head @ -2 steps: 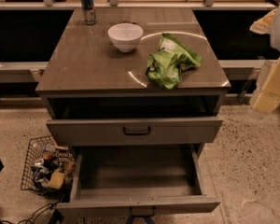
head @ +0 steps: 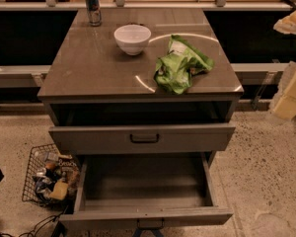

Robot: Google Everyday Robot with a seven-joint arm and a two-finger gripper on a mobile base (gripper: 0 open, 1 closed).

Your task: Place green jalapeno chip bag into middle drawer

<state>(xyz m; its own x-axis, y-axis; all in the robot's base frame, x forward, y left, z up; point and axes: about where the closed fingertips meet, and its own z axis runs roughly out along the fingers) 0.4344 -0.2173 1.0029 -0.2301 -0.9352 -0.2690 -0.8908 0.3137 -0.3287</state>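
Note:
The green jalapeno chip bag lies crumpled on the right part of the grey cabinet top, just right of a white bowl. The middle drawer is pulled wide open at the bottom front; its grey floor is bare. Above it the shallower drawer with a black bar handle is out a little. My cream-coloured arm hangs at the right edge, and my gripper is at the upper right edge, well away from the bag and holding nothing that shows.
A drink can stands at the back left of the top. A wire basket of odds and ends sits on the speckled floor left of the open drawer. A dark counter and rail run behind the cabinet.

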